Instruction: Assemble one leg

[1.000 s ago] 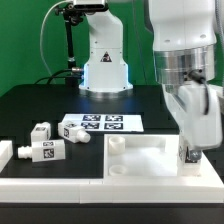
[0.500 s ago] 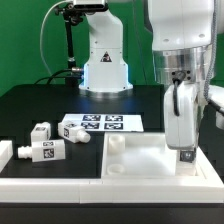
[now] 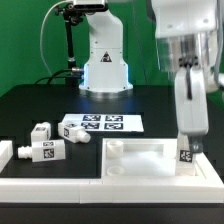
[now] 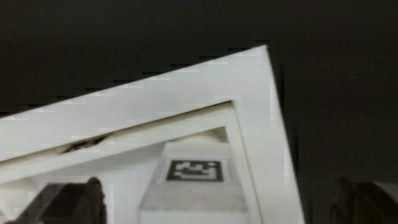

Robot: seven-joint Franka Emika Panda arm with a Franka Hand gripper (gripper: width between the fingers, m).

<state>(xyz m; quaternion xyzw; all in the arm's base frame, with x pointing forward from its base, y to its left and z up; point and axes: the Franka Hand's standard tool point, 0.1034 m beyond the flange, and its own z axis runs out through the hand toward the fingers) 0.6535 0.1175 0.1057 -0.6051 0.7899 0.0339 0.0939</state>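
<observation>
One leg released: the leg (image 3: 186, 153), a stubby white peg, stands upright below the end effector (image 3: 186, 150) at the exterior view's right, on the near right corner of the square panel (image 3: 150, 160).
Leg, look: white plastic, oblong; a black-and-white square tag sticker faces the exterior camera. In the wrist view the leg (image 4: 192, 185) shows a flat white face with one tag near its middle.
End effector: open, no longer holding the leg; a dark fingertip (image 4: 68, 200) shows on either side of the leg in the wrist view. Contact between the leg's lower end and the panel: yes.
Square panel: large, flat, white, raised rim; lies on the black worktop (image 3: 40, 105). A round raised boss (image 3: 116, 147) sits at its far corner on the exterior view's left. In the wrist view one panel corner (image 4: 240, 85) points away from the leg, rim lines running under it.
Other legs: one (image 3: 45, 152) near the exterior view's left edge; a second (image 3: 42, 132) just behind it; a third (image 3: 74, 134) just beside the marker board. All lie well apart from the released one.
Marker board: the marker board (image 3: 105, 124) lies flat behind the panel, carrying two rows of square tags.
Border rail: a long white rail (image 3: 60, 186) runs along the near edge; its end (image 3: 5, 152) rises at the left.
Writing: none readable; the tags are patterns only.
Background: a white robot base (image 3: 104, 60) before a green backdrop.
</observation>
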